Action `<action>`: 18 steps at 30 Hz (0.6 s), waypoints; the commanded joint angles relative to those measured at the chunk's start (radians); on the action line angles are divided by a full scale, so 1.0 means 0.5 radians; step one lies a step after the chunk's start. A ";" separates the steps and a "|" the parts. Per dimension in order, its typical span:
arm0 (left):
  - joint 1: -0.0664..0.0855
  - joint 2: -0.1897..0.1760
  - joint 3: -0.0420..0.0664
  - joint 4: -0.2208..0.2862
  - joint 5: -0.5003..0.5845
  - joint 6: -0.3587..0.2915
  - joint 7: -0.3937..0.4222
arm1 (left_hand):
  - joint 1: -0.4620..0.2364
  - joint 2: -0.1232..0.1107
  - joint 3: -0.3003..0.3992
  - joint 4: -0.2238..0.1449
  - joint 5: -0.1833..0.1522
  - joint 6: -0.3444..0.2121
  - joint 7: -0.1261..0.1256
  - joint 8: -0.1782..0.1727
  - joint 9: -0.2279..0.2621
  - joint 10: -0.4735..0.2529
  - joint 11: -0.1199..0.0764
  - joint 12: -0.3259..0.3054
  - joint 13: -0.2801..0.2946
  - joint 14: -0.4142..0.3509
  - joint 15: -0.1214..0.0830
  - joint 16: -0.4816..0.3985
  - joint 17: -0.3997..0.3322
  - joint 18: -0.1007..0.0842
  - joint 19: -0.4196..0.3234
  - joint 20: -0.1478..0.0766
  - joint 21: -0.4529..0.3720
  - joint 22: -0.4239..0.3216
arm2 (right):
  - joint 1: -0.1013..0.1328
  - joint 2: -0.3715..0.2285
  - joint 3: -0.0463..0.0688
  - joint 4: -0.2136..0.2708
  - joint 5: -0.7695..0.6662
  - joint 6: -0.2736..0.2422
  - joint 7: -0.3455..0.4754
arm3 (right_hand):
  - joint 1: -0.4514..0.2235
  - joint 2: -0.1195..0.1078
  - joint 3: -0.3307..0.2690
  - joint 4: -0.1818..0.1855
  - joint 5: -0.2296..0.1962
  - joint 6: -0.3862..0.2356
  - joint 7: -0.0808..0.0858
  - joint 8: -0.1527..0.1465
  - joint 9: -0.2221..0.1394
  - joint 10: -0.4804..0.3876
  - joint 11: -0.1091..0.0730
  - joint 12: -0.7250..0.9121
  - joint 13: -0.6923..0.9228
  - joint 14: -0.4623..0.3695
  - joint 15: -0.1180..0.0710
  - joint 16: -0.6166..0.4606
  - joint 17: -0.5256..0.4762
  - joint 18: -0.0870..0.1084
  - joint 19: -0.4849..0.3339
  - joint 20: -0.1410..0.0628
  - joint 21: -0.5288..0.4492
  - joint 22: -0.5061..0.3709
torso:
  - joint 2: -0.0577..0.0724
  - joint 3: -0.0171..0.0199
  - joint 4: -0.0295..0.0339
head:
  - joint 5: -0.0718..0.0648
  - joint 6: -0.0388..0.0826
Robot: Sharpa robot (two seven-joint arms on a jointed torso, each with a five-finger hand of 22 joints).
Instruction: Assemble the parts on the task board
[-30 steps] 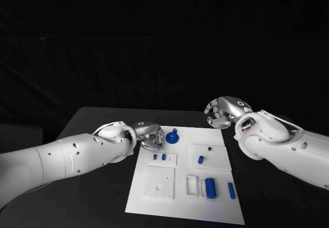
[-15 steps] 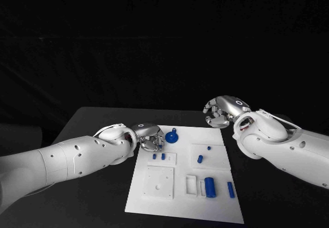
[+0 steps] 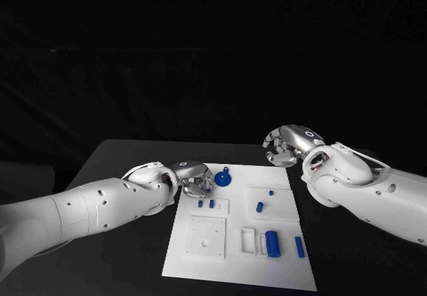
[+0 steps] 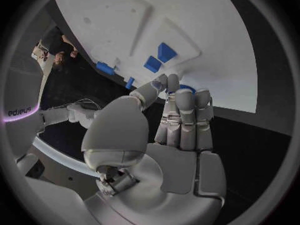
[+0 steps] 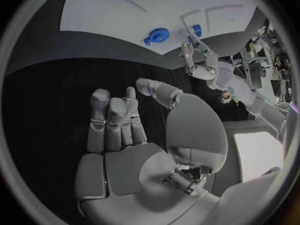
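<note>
Looking down at the board (image 3: 203,253), I see its near edge carries a thick blue cylinder (image 3: 272,243) with a thinner blue pin (image 3: 300,246) beside it, both toward the near right corner. Next to them on the left sit a small raised white frame (image 3: 249,240) and a larger square plate (image 3: 207,237). Farther up, around the middle, two short blue pegs (image 3: 207,203) stand close together, with another blue peg (image 3: 260,207) and a tiny blue stud (image 3: 270,192) to their right. Near the far edge lies a blue gear (image 3: 223,179). My left hand (image 3: 190,178) is at the board's far left corner just beside that gear, fingers bunched together; I cannot tell whether it grips anything. My right hand (image 3: 289,145) hovers off the far right corner, fingers curled in, holding nothing.
</note>
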 commanded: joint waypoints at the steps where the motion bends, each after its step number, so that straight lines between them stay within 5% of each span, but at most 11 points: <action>1: 0.000 0.001 0.001 -0.004 0.010 -0.058 0.017 | 0.026 0.004 0.011 0.001 0.007 0.026 -0.019 0.003 0.002 -0.012 -0.002 -0.007 -0.001 -0.003 -0.006 0.007 0.002 0.038 0.009 -0.131 0.009 0.003 | 0.002 0.002 0.001 0.004 -0.002 0.021 0.014 | 0.008 0.004 0.014 0.002 0.012 0.006 0.013 0.013 0.002 -0.012 -0.004 -0.008 -0.003 -0.014 -0.003 -0.005 0.003 0.049 -0.004 -0.008 -0.009 0.016 | 0.000 0.0004 0.001 | 0.001 0.002; 11: -0.002 0.028 -0.001 -0.032 0.059 -0.111 0.021 | 0.024 0.003 0.011 0.003 0.007 0.027 -0.019 0.003 0.003 -0.011 -0.003 -0.007 0.001 -0.003 -0.006 0.008 0.003 0.037 0.009 -0.132 0.009 0.004 | 0.002 0.004 0.001 0.006 -0.006 0.037 0.012 | 0.008 0.004 0.015 0.003 0.013 0.009 0.012 0.015 0.002 -0.011 -0.005 -0.008 -0.004 -0.014 -0.003 -0.006 0.003 0.049 -0.003 -0.008 -0.009 0.016 | 0.001 -0.0007 -0.002 | 0.000 0.000; 18: -0.031 0.040 -0.007 -0.061 0.076 -0.110 0.024 | 0.024 0.004 0.012 0.004 0.008 0.028 -0.019 0.003 0.002 -0.010 -0.003 -0.007 0.002 -0.003 -0.006 0.009 0.003 0.036 0.009 -0.132 0.010 0.004 | 0.002 0.005 0.001 0.004 -0.006 0.044 0.014 | 0.007 0.003 0.015 0.003 0.013 0.010 0.012 0.016 0.002 -0.011 -0.006 -0.008 -0.004 -0.014 -0.004 -0.006 0.003 0.049 -0.003 -0.008 -0.009 0.016 | 0.001 -0.0006 -0.001 | -0.001 -0.002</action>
